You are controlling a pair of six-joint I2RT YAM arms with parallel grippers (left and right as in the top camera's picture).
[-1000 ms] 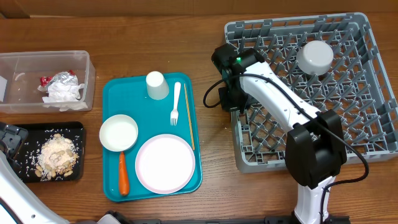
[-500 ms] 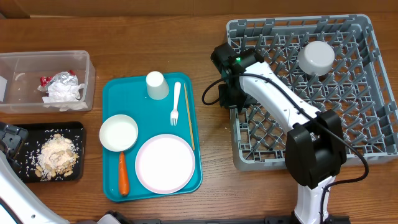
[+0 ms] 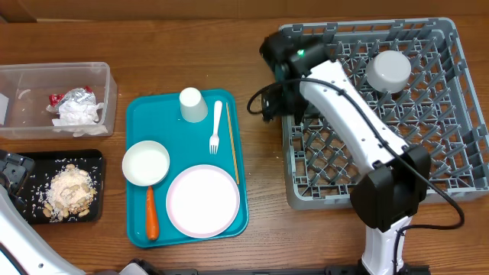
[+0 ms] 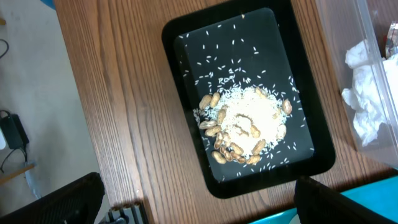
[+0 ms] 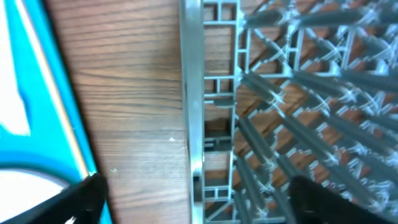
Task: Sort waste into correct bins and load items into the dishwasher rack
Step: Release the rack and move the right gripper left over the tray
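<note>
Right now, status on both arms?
Left gripper open over black tray. Right gripper open at rack left edge. One bowl racked; cup, other bowl, plate, fork on teal tray. Nothing in the way.

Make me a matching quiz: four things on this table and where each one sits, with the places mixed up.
Things:
1. napkin
2. nuts
3. fork
4. upturned bowl

Places:
A. teal tray
B. rack
C. black tray
D. clear tub

Pairs: 1-D, 2-C, 3-A, 4-B.
</note>
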